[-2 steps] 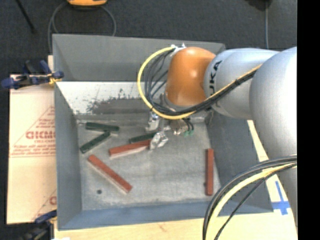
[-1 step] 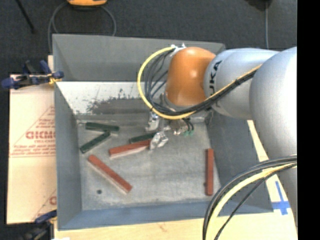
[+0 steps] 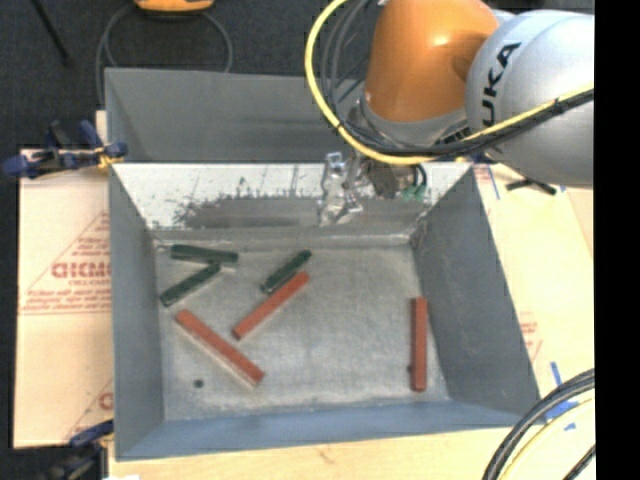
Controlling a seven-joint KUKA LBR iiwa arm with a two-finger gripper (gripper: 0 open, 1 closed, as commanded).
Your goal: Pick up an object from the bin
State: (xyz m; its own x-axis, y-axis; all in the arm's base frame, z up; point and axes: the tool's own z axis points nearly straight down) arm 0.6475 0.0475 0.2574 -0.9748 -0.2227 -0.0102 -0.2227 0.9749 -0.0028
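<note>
Nothing is picked yet: the hand (image 3: pixel 338 196) hangs against the bin's back wall (image 3: pixel 230 203) with nothing seen in it, and I cannot tell whether it is wide or narrow. Closest below that wall lie a pair of green sticks (image 3: pixel 203 255) and a short green stick (image 3: pixel 286 270) touching a slanted red stick (image 3: pixel 270 305). Farther from the wall lie a long red stick (image 3: pixel 218 346) and an upright red stick (image 3: pixel 418 343). Choosing, descending, gripping and lifting all remain

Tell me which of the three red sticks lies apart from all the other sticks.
The red stick near the bin's right wall, lying alone. The other two red sticks lie on the left, close by the green sticks.
</note>
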